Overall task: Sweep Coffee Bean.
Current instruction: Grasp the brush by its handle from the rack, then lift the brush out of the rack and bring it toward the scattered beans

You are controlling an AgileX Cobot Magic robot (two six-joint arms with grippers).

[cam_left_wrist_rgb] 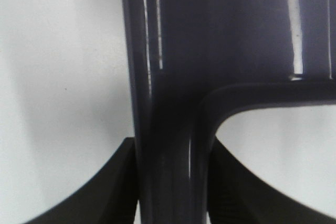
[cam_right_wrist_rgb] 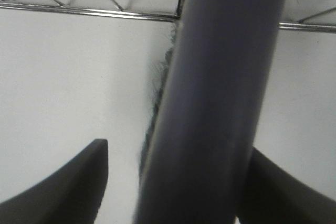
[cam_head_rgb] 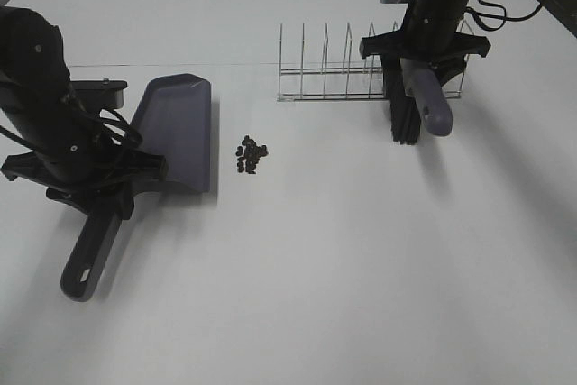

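Several tiny dark coffee beans (cam_head_rgb: 251, 155) lie in a tight cluster on the white table (cam_head_rgb: 343, 259). The grey-purple dustpan (cam_head_rgb: 176, 128) rests just left of them, its open edge facing the beans. My left gripper (cam_head_rgb: 106, 188) is shut on the dustpan's handle (cam_head_rgb: 88, 259). The left wrist view shows the handle (cam_left_wrist_rgb: 173, 129) between the fingers (cam_left_wrist_rgb: 105, 192). My right gripper (cam_head_rgb: 416, 60) is closing on the brush (cam_head_rgb: 431, 101) at the far right, in front of the rack. The black bristles (cam_head_rgb: 406, 119) hang beside the handle. The right wrist view shows the brush handle (cam_right_wrist_rgb: 220, 103) and bristles (cam_right_wrist_rgb: 157, 93).
A wire rack (cam_head_rgb: 325, 69) with upright dividers stands at the back, right of centre, just behind the brush; its base wire shows in the right wrist view (cam_right_wrist_rgb: 79, 8). The table's far edge runs along the top left.
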